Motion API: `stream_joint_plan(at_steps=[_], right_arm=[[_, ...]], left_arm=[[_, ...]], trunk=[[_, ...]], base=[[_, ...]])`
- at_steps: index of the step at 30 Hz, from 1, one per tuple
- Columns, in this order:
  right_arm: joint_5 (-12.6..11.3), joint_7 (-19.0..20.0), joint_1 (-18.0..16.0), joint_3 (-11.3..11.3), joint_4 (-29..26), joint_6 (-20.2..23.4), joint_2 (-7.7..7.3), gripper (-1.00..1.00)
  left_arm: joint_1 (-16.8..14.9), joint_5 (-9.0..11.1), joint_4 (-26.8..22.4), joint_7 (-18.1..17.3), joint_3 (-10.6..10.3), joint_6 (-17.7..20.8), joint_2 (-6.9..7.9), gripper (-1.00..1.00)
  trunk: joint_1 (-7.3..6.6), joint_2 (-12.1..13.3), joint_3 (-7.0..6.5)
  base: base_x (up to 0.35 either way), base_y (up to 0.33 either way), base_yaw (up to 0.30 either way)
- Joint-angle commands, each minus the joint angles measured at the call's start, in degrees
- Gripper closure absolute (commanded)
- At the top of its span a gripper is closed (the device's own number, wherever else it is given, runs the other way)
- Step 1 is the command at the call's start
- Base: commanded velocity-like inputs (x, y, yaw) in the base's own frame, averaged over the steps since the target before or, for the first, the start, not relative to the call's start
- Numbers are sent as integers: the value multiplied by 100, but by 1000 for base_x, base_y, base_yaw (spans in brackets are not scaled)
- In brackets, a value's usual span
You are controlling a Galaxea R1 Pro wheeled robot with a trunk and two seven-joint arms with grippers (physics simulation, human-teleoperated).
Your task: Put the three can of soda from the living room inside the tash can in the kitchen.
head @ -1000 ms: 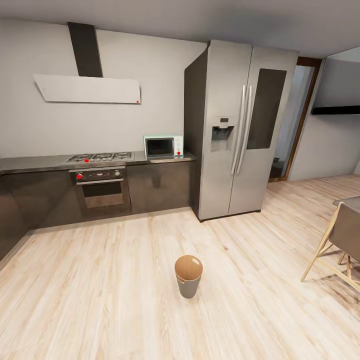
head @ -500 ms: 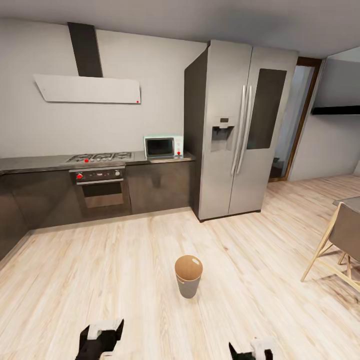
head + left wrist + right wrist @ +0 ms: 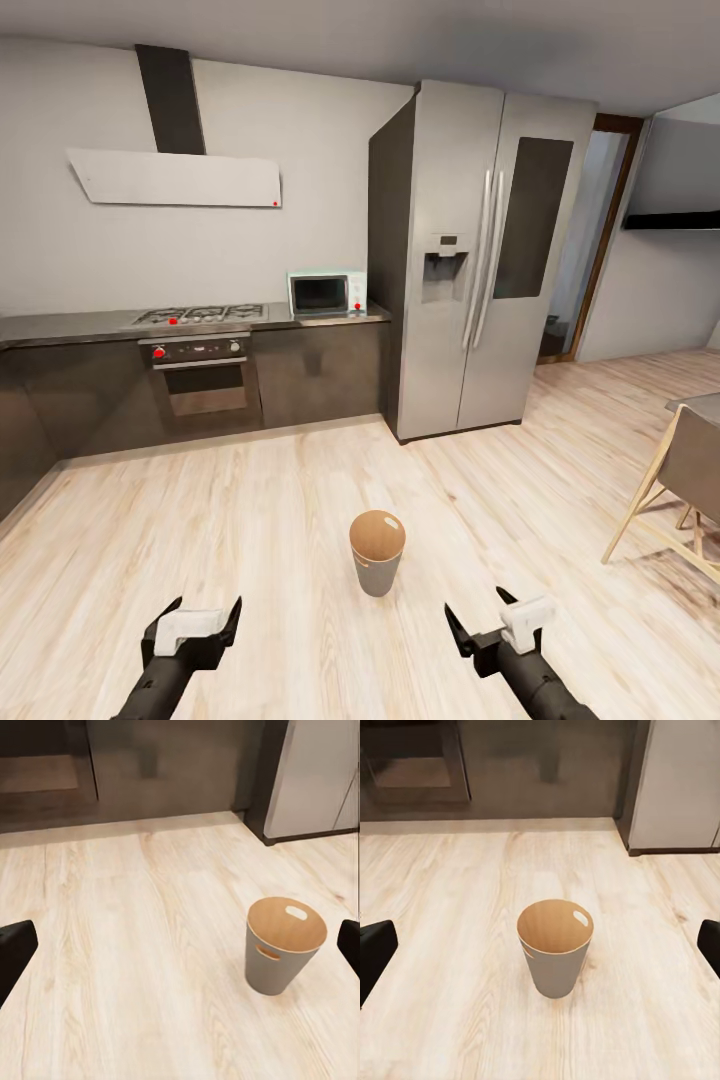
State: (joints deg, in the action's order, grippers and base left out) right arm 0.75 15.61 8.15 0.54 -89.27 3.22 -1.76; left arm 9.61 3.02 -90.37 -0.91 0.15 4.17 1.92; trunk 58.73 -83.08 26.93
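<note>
Both my arms have risen into the head view since a second ago: left gripper and right gripper, fingers apart and empty, flank the bin, which stands upright on the wood floor before the fridge and oven. From my left wrist, the bin sits between the spread fingertips. From my right wrist, the bin is centred, its brown inside empty.

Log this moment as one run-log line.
kitchen | trash can upright on floor, looks empty | left gripper open | right gripper open | no cans held
</note>
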Motion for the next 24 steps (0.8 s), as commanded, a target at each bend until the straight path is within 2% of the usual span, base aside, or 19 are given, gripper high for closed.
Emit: stream_joint_plan(at_steps=[1,6,11,18,24], right_arm=[[-4,12,11,-4,-12,-56,0,-100],[-19,-14,170,-41,234,-639,4,-100],[-15,-38,264,-61,663,-1015,9,-100],[-18,-53,300,-81,899,-1169,10,-100],[-27,-58,309,-84,964,-1205,9,-100]], left_arm=[[8,5,-1,-30,0,-49,6,-100],[108,3,393,-343,8,-606,72,-100],[146,-12,861,-462,6,-1022,101,-100],[152,-39,1129,-504,7,-1199,113,-100],[147,-33,1598,-508,3,-1251,116,-100]], trunk=[[0,0,0],[0,0,0],[0,0,0],[0,0,0],[0,0,0]], base=[[0,0,0],[0,0,0],[0,0,0],[0,0,0],[0,0,0]])
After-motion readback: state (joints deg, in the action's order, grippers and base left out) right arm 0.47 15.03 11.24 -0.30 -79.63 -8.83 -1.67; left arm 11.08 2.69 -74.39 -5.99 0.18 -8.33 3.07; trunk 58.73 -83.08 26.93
